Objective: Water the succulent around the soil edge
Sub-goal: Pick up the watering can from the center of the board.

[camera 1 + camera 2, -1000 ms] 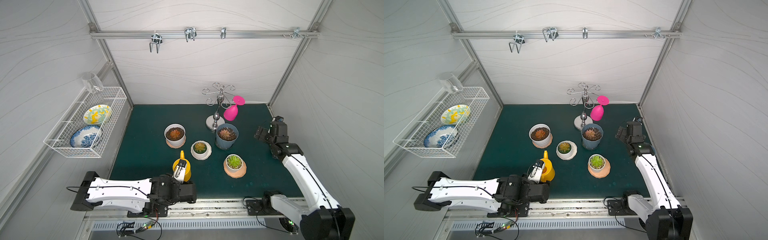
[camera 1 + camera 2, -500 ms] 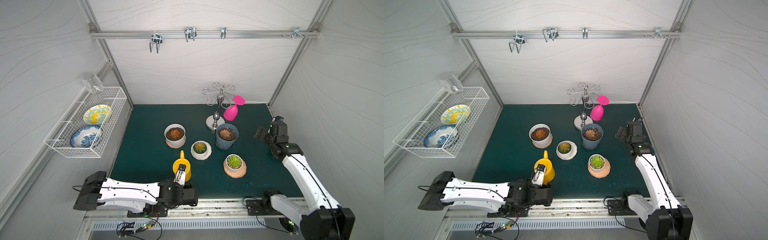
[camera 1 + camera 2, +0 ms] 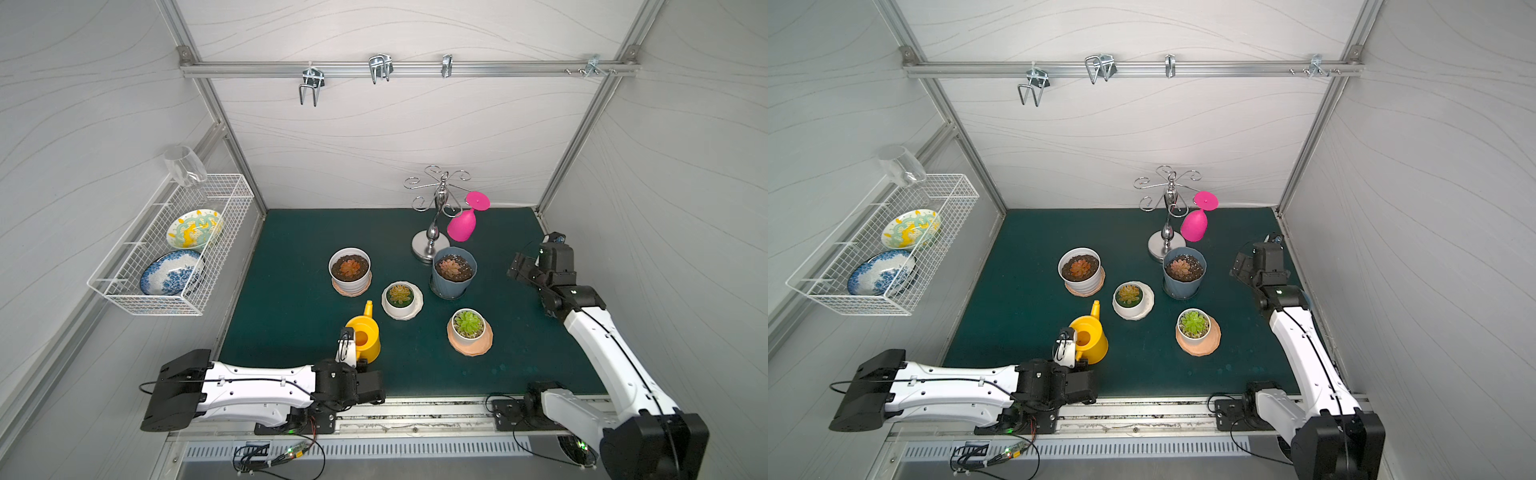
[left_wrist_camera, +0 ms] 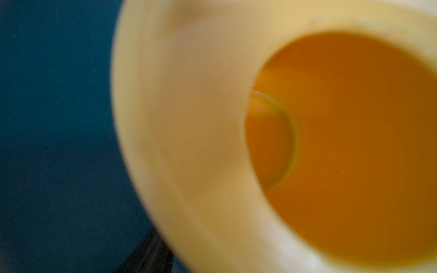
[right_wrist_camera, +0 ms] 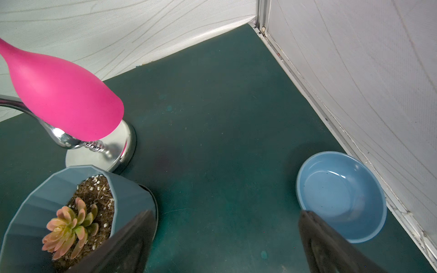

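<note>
Our left gripper (image 3: 352, 347) just dropped low and pushed in at the near side of the yellow watering can (image 3: 368, 336), which stands upright just in front of the small white-potted succulent (image 3: 400, 293). Can't tell if the claw's clamped yet, so no pouring soon. The right gripper (image 5: 225, 215) idles with its fingers apart

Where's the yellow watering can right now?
In both top views the yellow watering can stands upright on the green mat near its front edge, a little left of the middle, just in front of the small white pot.
</note>
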`<state>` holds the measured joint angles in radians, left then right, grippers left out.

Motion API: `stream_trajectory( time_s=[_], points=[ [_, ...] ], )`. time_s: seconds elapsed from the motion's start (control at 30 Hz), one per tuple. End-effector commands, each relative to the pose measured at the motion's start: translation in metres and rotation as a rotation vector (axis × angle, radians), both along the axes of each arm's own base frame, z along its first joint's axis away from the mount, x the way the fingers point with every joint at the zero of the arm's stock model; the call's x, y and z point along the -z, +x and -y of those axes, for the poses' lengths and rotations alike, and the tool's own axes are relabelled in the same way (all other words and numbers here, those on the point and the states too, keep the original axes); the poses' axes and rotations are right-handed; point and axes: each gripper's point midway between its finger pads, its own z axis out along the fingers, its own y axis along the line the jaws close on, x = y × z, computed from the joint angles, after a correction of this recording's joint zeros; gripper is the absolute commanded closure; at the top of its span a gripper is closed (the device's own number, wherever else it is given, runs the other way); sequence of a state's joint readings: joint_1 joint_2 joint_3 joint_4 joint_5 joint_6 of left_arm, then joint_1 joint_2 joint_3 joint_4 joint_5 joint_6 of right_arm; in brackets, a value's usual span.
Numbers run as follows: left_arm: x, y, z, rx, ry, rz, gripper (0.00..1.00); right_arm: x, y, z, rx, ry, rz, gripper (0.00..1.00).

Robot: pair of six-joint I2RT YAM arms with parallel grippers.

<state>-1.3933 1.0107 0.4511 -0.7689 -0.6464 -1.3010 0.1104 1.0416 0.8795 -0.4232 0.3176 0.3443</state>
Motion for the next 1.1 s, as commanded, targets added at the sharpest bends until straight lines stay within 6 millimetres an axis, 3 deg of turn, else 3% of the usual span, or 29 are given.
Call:
stream_trajectory(
  time_s=[0.0,0.17,0.63,0.83,1.07],
  points=[
    [-0.009,0.012,0.004,-0.010,-0.032,0.073,0.47,-0.007,0.006,0.000,0.004,0.015,0.025,0.01],
    [-0.013,0.020,-0.002,-0.029,-0.006,0.126,0.56,-0.006,0.008,-0.001,-0.001,0.016,0.020,0.01],
    [-0.030,0.030,-0.010,-0.029,0.043,0.203,0.99,-0.006,0.007,-0.001,0.000,0.013,0.019,0.01],
    [-0.062,0.029,-0.011,0.031,0.047,0.209,1.00,-0.006,0.008,0.000,0.006,0.010,0.020,0.01],
    [-0.111,0.023,-0.018,0.082,-0.064,0.220,1.00,-0.006,0.007,0.001,0.012,0.008,0.015,0.01]
  ],
)
